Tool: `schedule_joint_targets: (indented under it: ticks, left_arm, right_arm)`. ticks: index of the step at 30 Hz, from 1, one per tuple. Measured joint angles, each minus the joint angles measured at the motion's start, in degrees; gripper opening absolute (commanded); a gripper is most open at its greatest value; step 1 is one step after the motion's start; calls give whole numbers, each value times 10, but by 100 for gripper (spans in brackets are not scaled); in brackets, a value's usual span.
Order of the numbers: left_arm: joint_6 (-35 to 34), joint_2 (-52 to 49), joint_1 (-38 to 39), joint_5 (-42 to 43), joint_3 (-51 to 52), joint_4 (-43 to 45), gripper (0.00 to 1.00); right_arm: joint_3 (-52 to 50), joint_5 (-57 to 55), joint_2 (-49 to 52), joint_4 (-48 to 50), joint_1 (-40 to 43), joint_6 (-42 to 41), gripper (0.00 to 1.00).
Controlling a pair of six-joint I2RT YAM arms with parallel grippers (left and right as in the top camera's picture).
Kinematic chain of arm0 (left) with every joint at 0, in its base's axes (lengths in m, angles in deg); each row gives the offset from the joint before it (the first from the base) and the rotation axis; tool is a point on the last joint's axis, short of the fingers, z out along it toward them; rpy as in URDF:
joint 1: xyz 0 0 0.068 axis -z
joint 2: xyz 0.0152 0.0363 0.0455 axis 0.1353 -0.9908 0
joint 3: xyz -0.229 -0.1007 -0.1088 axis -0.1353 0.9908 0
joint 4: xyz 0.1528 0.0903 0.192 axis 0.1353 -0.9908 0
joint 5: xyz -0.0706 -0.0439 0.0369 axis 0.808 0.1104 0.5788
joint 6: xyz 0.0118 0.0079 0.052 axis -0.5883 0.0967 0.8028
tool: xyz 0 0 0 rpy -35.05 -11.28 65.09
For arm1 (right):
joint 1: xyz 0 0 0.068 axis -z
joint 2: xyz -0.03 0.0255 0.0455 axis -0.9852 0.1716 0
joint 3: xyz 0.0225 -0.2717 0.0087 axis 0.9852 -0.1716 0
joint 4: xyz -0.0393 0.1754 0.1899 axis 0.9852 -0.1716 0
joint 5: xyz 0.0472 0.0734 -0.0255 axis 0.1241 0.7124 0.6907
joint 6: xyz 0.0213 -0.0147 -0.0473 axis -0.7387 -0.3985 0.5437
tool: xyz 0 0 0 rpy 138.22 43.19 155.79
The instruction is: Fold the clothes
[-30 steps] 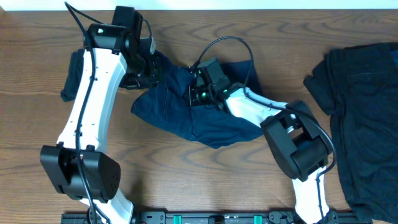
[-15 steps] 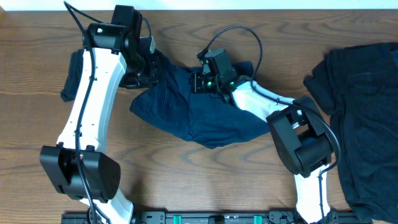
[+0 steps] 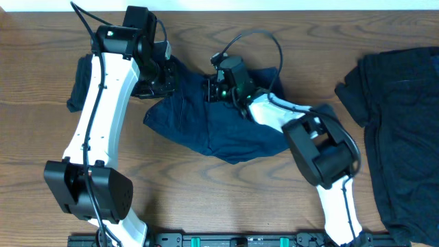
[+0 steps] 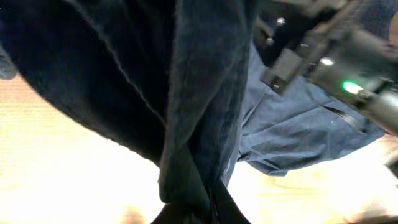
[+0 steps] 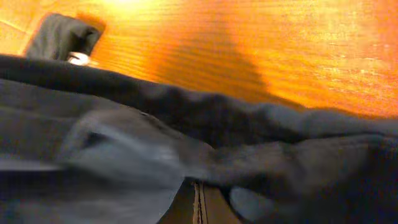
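My left tool [image 3: 163, 77] is clamped on the navy shorts [image 3: 230, 137], my right tool shut and empty — I should keep the far edge taut and level while folding.

The left arm is stretching from its near-left base toward the far side and bending rightward, its gripper [image 3: 167, 77] clamping shut on the navy garment [image 3: 226, 137]. The right arm is folding back leftward from the near right, its gripper [image 3: 210, 90] against the same garment, jaws closed.
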Motion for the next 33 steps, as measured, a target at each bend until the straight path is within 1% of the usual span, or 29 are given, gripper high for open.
schedule_joint_targets:
  ticks: [3,6,10,12,14,16,20,21,25,29,33]
  left_arm:
    - [0,0,0,0,0,0,6]
    - [0,0,0,0,0,0,6]
    - [0,0,0,0,0,0,6]
    - [0,0,0,0,0,-1,6]
    - [0,0,0,-4,0,-1,6]
    - [0,0,0,-14,0,-1,6]
    - [0,0,0,-28,-1,-2,6]
    - [0,0,0,-30,-1,-2,6]
    - [0,0,2,-38,-2,10,6]
    - [-2,0,14,-46,-2,30,6]
    - [-9,0,40,-48,-2,52,6]
  right_arm:
    - [0,2,33,43,1,1,1]
    - [1,3,35,55,0,5,1]
    - [1,7,34,53,-3,14,1]
    - [1,17,24,31,0,18,1]
    - [0,30,-2,-21,11,22,1]
    - [-2,38,-48,-96,34,30,1]
    - [2,33,-163,-279,97,74,1]
    - [7,21,-193,-343,118,96,1]
    - [11,-40,-255,-508,175,150,1]
    - [5,-77,-249,-603,209,176,1]
    - [-24,-84,-243,-621,227,186,1]
